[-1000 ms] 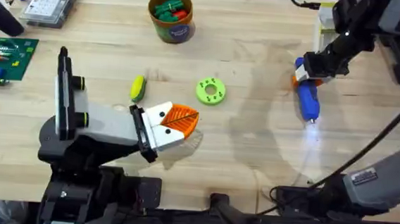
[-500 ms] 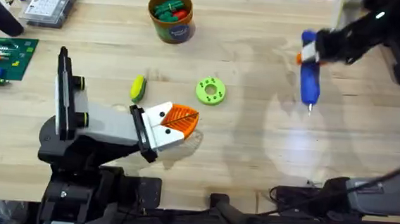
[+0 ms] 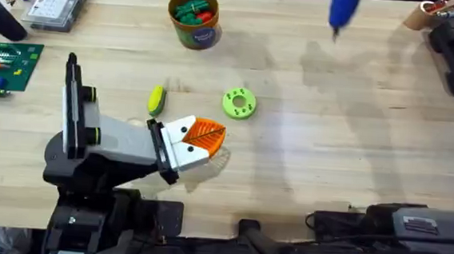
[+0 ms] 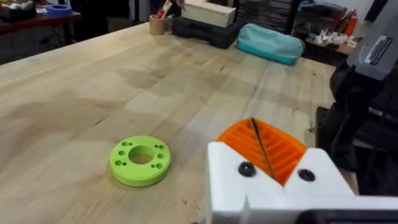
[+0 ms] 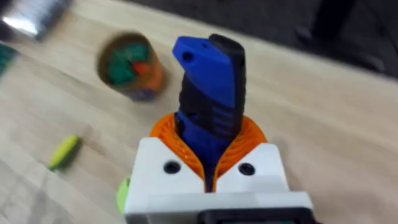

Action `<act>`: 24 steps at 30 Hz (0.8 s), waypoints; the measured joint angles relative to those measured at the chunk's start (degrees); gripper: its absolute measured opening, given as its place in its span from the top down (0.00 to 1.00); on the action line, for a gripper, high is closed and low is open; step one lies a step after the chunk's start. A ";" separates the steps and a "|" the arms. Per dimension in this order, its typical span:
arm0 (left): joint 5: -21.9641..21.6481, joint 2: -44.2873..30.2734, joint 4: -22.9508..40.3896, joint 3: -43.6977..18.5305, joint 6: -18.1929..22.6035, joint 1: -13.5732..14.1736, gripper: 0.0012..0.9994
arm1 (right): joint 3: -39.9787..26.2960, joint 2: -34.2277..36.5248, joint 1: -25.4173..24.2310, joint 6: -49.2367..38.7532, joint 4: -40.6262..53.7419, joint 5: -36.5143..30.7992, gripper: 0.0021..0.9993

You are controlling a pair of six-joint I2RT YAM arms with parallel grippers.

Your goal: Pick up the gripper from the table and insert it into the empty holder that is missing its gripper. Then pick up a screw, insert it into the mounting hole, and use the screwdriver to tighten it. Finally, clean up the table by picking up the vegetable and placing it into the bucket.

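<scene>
Since the earlier frames the screwdriver (image 3: 343, 9) had swung from mid-right of the table (image 3: 329, 150) up toward the far edge, bit pointing down, while the left gripper (image 3: 204, 139) sat unchanged with its pads pressed together, parked out of the way. Right gripper (image 5: 208, 163) was clamped on the screwdriver's body (orange pads wrapped round it, presumably to carry it upright). Vegetable (image 3: 157, 100) lay on the table beside the green disc (image 3: 239, 103), not yet in the bucket (image 3: 194, 17).
</scene>
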State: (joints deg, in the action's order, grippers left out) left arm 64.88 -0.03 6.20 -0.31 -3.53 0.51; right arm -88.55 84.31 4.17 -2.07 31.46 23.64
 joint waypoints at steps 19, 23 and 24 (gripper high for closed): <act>0.05 0.00 0.25 -0.01 0.04 0.00 1.00 | 6.72 -14.11 14.08 8.14 -26.18 6.89 0.98; 0.07 0.00 0.24 -0.01 0.04 0.00 1.00 | 15.40 -16.67 15.72 11.21 -39.47 10.13 0.98; 0.06 0.00 0.25 -0.01 0.04 0.00 1.00 | 17.61 -16.88 15.83 12.53 -43.60 11.38 0.98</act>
State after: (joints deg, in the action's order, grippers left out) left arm 64.94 -0.03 6.44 -0.32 -3.49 0.51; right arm -70.94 67.44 20.00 10.46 -12.15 35.02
